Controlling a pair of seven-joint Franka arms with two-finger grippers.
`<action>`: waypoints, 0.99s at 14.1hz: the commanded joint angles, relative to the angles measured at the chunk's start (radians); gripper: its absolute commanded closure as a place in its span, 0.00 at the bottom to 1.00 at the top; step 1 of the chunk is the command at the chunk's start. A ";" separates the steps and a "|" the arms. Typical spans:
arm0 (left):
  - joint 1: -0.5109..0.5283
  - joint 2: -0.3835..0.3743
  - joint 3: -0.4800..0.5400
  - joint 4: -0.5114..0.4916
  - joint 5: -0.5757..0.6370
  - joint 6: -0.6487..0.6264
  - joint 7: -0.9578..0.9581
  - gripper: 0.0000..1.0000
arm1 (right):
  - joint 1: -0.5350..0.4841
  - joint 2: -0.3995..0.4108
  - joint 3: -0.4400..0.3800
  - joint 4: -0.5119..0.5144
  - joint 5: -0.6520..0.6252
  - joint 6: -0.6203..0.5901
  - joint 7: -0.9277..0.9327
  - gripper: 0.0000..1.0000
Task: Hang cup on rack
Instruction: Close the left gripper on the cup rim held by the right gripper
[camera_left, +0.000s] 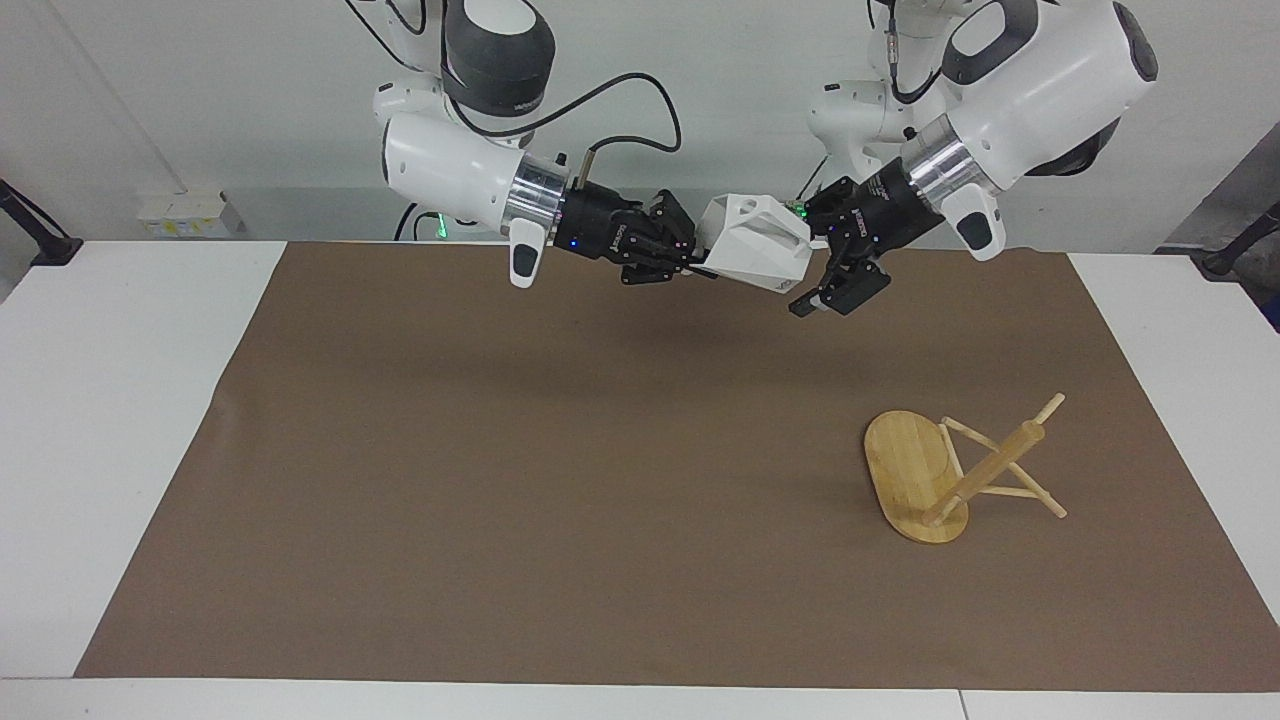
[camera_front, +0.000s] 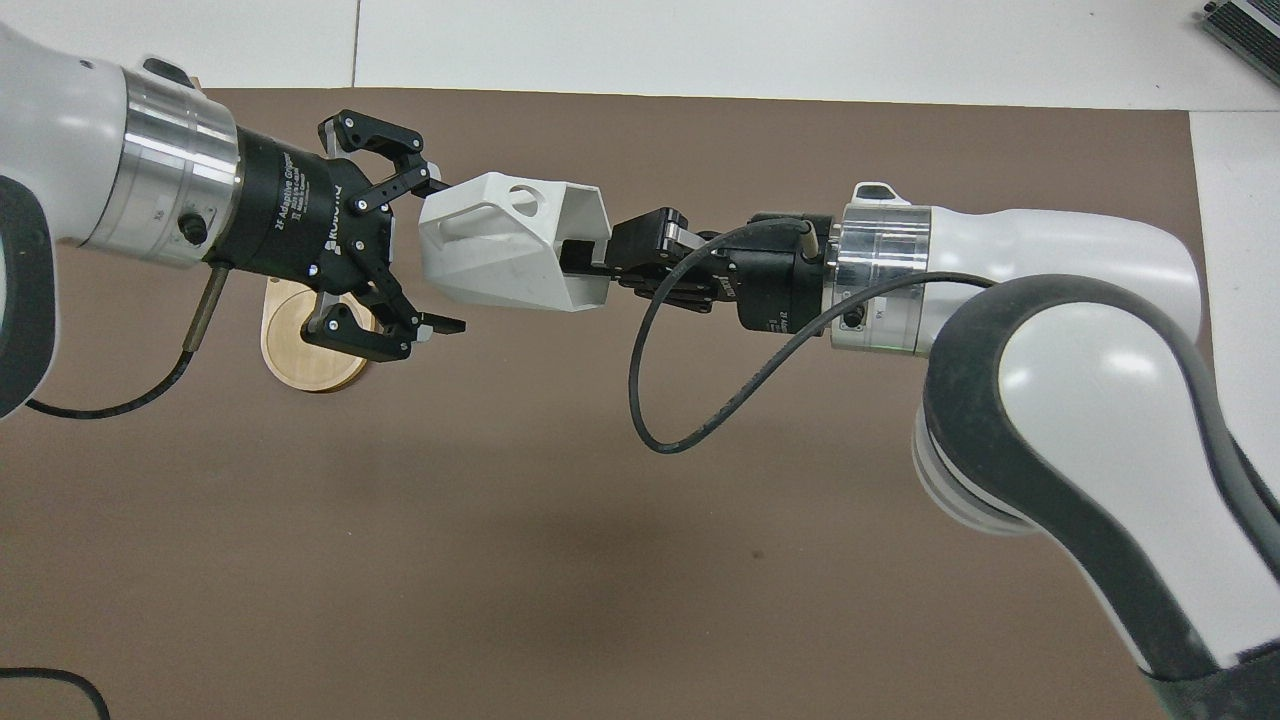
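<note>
The white faceted cup hangs on its side in the air over the robots' end of the brown mat. My right gripper is shut on the cup's rim wall, one finger inside the mouth. At the cup's bottom end my left gripper is open, one finger near the handle side and one below the cup. The bamboo rack stands upright on the mat toward the left arm's end, base flat, post rising with its pegs in the air. In the overhead view my left gripper covers most of it.
A brown mat covers the white table. A black cable loops down from my right wrist.
</note>
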 joint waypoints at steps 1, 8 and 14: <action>-0.013 -0.031 0.008 -0.023 -0.013 -0.003 -0.033 0.00 | -0.004 -0.005 0.004 -0.005 0.034 0.013 0.006 1.00; -0.036 -0.058 0.008 -0.036 -0.013 0.012 -0.074 0.36 | 0.007 -0.001 0.004 -0.005 0.034 0.034 0.006 1.00; -0.042 -0.075 0.010 -0.066 -0.009 0.038 -0.070 1.00 | 0.007 -0.001 0.004 -0.005 0.034 0.034 0.008 1.00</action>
